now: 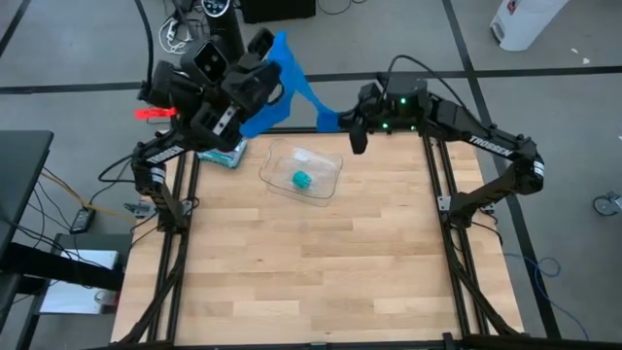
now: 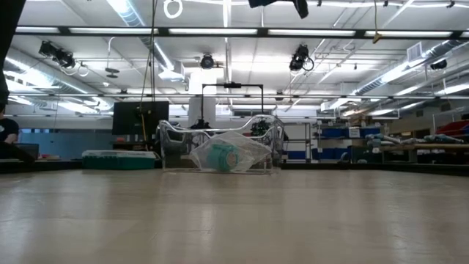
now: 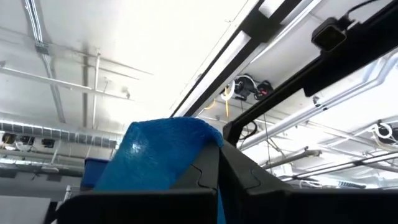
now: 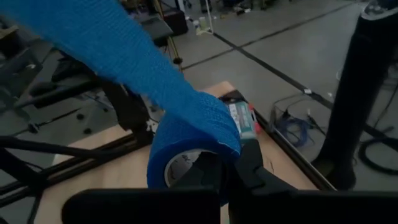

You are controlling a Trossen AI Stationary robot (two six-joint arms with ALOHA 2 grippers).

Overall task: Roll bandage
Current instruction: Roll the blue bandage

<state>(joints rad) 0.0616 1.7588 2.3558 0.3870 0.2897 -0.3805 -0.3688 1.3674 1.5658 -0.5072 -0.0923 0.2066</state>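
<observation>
Blue, soft stretch fabric is strung in the air above the far edge of the table: the bandage (image 1: pixel 292 83), a bright blue woven strip, is held at both ends, well clear of the pale wooden tabletop (image 1: pixel 311 262). The left gripper (image 1: pixel 255 86) is seen raised and tilted upward, its fingers pressed together on the free end of the strip, which is bunched over the dark fingers in the left wrist view (image 3: pixel 155 155). The right gripper (image 1: pixel 340 122) is clamped on the rolled part, where the strip is wound on a pale cardboard core (image 4: pixel 180 167) just in front of its fingers; from there the loose length runs up and away toward the other gripper.

The step in hand is judged to be the winding itself, with the strip pulled taut between the two grippers and a good part of its length not yet taken up on the roll.

The next move would call for the roll to be turned, or the free end to be carried around it, while tension is kept so that the layers lie flat and aligned. A slack strip could fold or skew on the core.

Below the grippers, a clear plastic tray (image 1: pixel 326 160) with a small teal-green roll (image 1: pixel 302 180) inside is left untouched, and a green-and-white printed box (image 1: pixel 225 153) lies beneath the left arm.
</observation>
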